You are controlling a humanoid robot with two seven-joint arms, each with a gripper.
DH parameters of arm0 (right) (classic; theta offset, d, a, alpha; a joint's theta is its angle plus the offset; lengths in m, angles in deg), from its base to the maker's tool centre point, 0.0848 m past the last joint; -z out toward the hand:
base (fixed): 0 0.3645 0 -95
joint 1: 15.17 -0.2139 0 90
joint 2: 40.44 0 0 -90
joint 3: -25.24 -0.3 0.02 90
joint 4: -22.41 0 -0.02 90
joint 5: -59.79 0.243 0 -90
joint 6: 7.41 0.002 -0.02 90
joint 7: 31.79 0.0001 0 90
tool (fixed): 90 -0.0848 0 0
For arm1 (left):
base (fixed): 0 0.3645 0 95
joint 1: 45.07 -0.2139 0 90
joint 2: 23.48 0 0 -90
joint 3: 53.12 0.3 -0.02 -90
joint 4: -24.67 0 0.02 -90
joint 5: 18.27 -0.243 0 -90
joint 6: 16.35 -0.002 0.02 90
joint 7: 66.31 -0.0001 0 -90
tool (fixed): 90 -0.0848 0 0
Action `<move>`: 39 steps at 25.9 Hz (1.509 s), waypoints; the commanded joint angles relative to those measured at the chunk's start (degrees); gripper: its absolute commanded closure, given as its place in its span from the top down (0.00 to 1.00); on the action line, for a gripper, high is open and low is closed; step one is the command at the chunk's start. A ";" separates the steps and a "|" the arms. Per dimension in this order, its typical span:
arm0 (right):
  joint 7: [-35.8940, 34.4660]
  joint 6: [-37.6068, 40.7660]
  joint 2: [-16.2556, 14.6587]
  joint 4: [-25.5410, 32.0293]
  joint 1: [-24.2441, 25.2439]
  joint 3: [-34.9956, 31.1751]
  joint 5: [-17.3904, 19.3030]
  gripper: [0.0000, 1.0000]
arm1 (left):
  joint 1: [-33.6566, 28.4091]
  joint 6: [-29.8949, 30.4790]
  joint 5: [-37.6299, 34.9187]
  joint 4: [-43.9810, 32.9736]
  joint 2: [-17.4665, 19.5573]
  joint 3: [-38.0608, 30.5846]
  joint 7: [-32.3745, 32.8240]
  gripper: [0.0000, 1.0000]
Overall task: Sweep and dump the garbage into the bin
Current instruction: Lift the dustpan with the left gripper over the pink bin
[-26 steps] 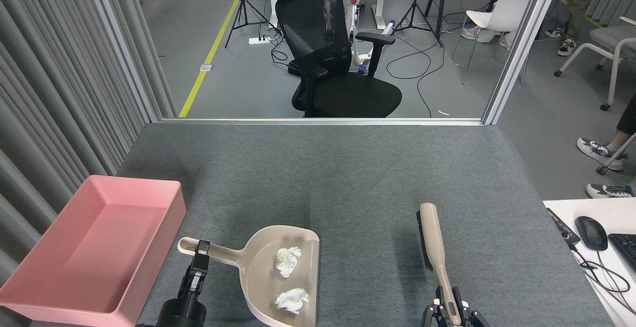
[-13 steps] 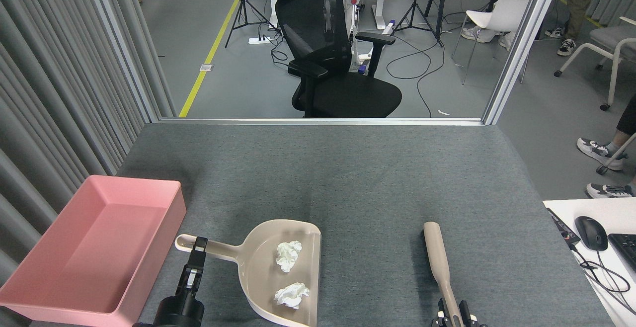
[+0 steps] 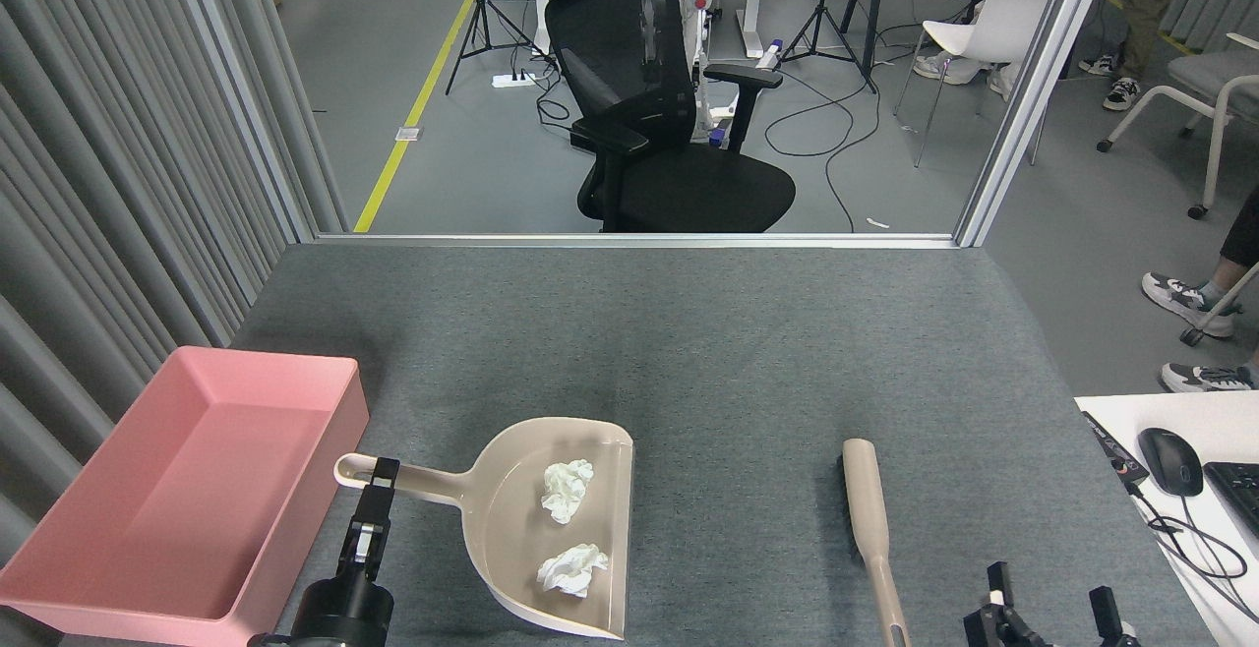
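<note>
Two crumpled white tissue wads, one farther and one nearer, lie inside the beige dustpan. My left gripper is shut on the dustpan's long handle, holding the pan slightly above the grey table. The pink bin sits just left of the handle, with nothing inside it. A beige brush lies flat on the table at the right. My right gripper is open beside the brush's handle end, apart from it.
The grey table ends at a metal rail at the back, with a black office chair behind it. Grey curtains hang on the left. A white desk with a mouse and keyboard is at the right.
My right gripper has let go of the brush and moved right, leaving it lying on the table. My left gripper has lifted the dustpan a little and shifted it left, toward the bin.
</note>
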 commanded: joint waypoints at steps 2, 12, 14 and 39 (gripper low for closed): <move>0.39 1.49 -2.10 -0.73 -0.20 -2.77 1.79 1.00 | 0.28 -0.23 2.38 -0.51 0.06 -1.15 1.08 0.14; 0.39 1.49 -1.31 -3.01 -0.02 -2.51 1.79 1.00 | 0.63 -4.89 5.72 -6.74 1.29 -4.49 5.21 0.15; 0.39 1.49 -1.13 -3.10 -0.02 -2.51 1.71 1.00 | 0.72 -6.21 7.04 -8.50 2.34 -4.75 5.47 0.15; 0.48 1.57 -0.43 -4.77 -0.11 -2.15 1.62 1.00 | 13.82 -1.99 21.63 16.72 35.30 -16.44 5.82 0.17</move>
